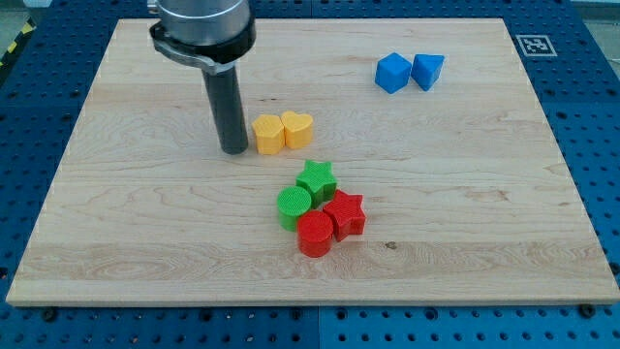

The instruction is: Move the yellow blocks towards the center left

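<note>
Two yellow blocks sit side by side near the board's middle: a yellow hexagon-like block (267, 135) on the left and a yellow heart (297, 128) touching it on the right. My tip (233, 150) rests on the board just left of the yellow hexagon-like block, with a small gap between them. The dark rod rises from the tip to the arm's housing at the view's top.
A green star (316, 180), green cylinder (294, 206), red star (344, 213) and red cylinder (314, 235) cluster below the yellow pair. Two blue blocks (392, 73) (427, 70) lie at the upper right. The wooden board (116, 233) ends in edges on all sides.
</note>
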Controlling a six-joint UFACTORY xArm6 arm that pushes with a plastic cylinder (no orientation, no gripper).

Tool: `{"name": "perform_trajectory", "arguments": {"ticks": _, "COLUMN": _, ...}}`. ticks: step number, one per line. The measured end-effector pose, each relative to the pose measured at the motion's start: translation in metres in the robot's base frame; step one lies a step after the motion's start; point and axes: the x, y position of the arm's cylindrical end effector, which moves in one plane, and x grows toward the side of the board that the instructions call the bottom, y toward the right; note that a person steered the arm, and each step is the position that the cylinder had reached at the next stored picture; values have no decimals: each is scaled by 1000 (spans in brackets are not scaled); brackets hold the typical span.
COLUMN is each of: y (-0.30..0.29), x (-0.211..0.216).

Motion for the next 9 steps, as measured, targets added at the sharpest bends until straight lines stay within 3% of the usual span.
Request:
{"name": "perform_trajectory", "arguments": {"ticks": 2, "y": -28, "x": 6}}
{"name": "perform_trajectory", "arguments": {"ticks": 5, "y": -18, "x": 24}}
{"name": "perform_trajectory", "arguments": {"ticks": 7, "y": 14, "x": 24}}
{"name": "perform_trajectory", "arguments": {"ticks": 9, "y": 88, "x": 23}}
